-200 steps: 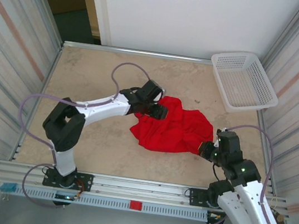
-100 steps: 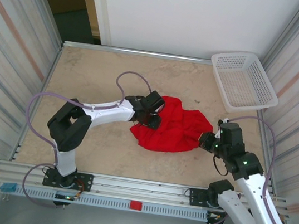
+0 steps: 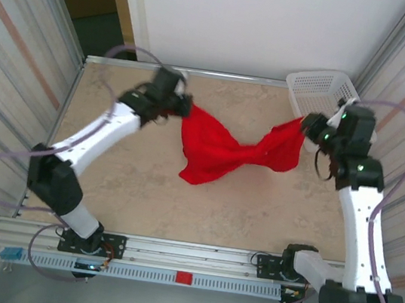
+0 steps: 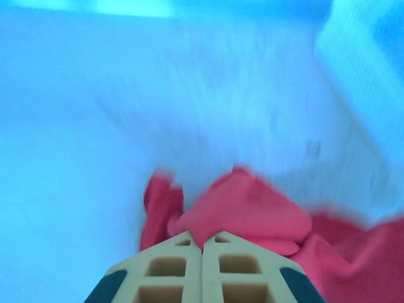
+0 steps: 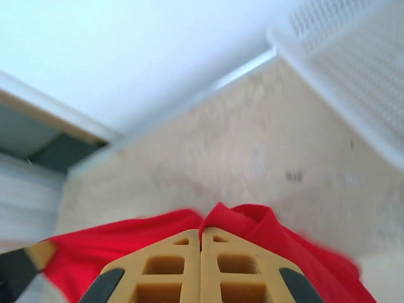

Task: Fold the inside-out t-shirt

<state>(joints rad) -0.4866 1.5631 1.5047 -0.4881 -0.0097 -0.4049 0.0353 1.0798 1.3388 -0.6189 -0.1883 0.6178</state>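
- Both arms have swung up and apart since the earlier overhead frame. Then they sat low at the bunched t-shirt in the middle of the table; now they hold it in the upper part of the frame.
- Left gripper (image 3: 184, 107), upper left of centre in the overhead view, is clamped on one edge of the red t-shirt (image 3: 222, 150).
- In the left wrist view the tan fingertips of the left gripper (image 4: 202, 243) meet with no gap, and a fold of t-shirt (image 4: 252, 211) bulges just past them. That view is blurred and tinted blue.
- Right gripper (image 3: 305, 126), upper right of the overhead view, pinches the opposite edge of the cloth.
- In the right wrist view the right gripper (image 5: 201, 237) is pressed closed on the t-shirt (image 5: 259, 224), which spreads to both sides of its tips.
- Between the two grips the t-shirt hangs stretched, narrowing to a twisted waist at centre frame.
- Its left part droops in a point toward the table (image 3: 122, 178); I cannot tell whether that point touches.
- White basket (image 3: 317, 73) sits in the upper right corner, just behind the right gripper; its mesh (image 5: 353, 63) fills the upper right of the right wrist view.
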